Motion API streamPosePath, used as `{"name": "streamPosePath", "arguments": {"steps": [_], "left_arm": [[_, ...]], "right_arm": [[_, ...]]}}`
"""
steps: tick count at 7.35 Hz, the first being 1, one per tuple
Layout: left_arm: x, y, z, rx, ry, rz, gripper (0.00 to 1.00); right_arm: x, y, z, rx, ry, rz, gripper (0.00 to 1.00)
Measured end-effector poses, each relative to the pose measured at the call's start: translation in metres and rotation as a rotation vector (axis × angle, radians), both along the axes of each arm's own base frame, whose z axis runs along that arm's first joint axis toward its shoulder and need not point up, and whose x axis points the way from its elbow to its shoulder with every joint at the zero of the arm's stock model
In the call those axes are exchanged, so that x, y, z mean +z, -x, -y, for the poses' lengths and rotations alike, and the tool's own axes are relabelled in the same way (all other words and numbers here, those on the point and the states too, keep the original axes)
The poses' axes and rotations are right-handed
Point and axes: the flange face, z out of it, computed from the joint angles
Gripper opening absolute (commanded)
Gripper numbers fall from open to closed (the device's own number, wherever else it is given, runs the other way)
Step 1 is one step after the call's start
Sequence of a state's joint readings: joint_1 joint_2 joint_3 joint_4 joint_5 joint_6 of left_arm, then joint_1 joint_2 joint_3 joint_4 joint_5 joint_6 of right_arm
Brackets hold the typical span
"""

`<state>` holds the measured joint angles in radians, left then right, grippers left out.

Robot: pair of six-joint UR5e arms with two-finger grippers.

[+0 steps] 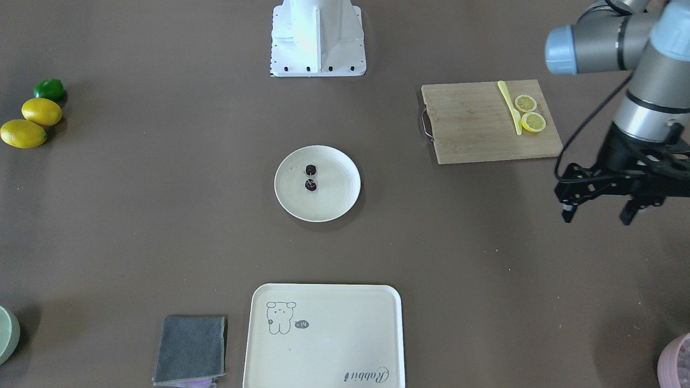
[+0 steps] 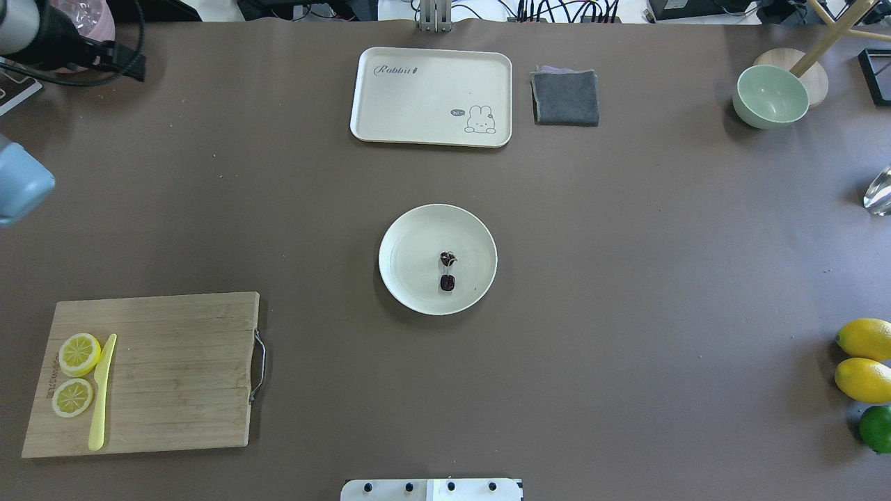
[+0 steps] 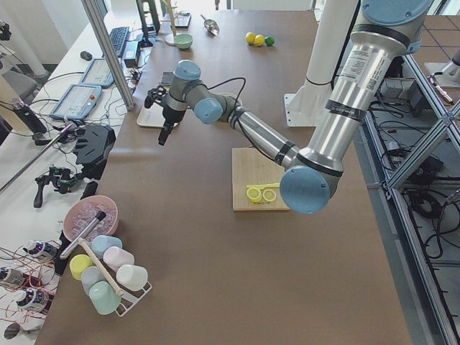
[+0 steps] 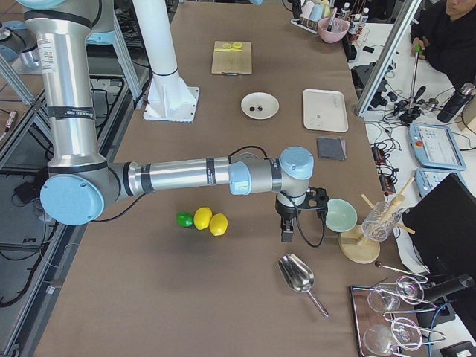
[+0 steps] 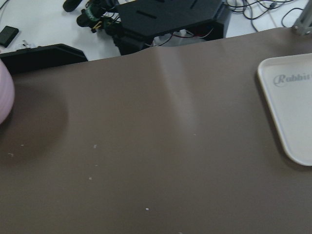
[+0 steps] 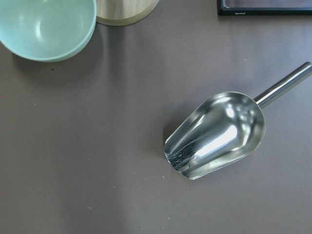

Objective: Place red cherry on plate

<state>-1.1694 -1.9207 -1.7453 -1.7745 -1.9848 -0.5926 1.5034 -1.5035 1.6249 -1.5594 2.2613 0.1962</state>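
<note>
The red cherry point(image 1: 311, 177), a pair of tiny, glossy, dark maroon fruits joined by a thin stem, lies inside the round cream-white plate point(image 1: 334, 202) at the middle of the brown tabletop point(image 1: 161, 226), a little off the plate's centre and free of any tool. Judging from this, the placing looks done, and at most the arms are left to settle clear of the work area. The left tool point(image 1: 597, 214) hangs above bare tabletop, well apart from the plate and past the corner of the rectangular wooden cutting board point(image 1: 469, 124); its two black fingers are spread wide with nothing between them, and it touches nothing. The right tool point(image 4: 287, 232) hovers far down the tabletop near the shiny steel scoop point(image 6: 217, 134) and the pale green bowl point(image 6: 46, 27). Its fingers are spread wide, as the side view shows.
</note>
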Motion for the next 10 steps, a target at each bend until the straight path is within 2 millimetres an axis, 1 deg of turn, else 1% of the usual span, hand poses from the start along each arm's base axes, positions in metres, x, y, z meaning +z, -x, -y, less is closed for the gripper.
{"name": "streamPosePath", "arguments": {"steps": [1,2,3,4,5,6,8,10], "left_arm": [[0.04,0.056,0.016,0.047,0.055,0.012,0.98],[0.072,0.109,0.023,0.084,0.082,0.02,0.98],[0.099,0.152,0.02,0.113,0.094,0.024,0.98],[0.125,0.184,0.007,0.136,0.115,0.003,0.98],[0.151,0.205,-0.01,0.158,0.132,-0.019,0.98],[0.178,0.215,-0.028,0.182,0.144,-0.029,0.98],[0.217,0.221,-0.058,0.202,0.176,-0.036,0.98],[0.245,0.221,-0.08,0.203,0.195,-0.039,0.98]], "right_arm": [[0.006,-0.009,-0.001,0.012,0.007,0.0,1.0],[0.009,-0.014,-0.002,0.019,0.009,0.0,1.0],[0.01,-0.015,-0.001,0.022,0.009,-0.001,1.0],[0.009,-0.016,-0.001,0.023,0.008,-0.002,1.0],[0.009,-0.016,0.0,0.024,0.007,-0.003,1.0],[0.009,-0.016,0.0,0.025,0.006,-0.005,1.0],[0.01,-0.016,-0.001,0.027,0.007,-0.004,1.0],[0.009,-0.016,-0.002,0.029,0.008,-0.002,1.0]]}}
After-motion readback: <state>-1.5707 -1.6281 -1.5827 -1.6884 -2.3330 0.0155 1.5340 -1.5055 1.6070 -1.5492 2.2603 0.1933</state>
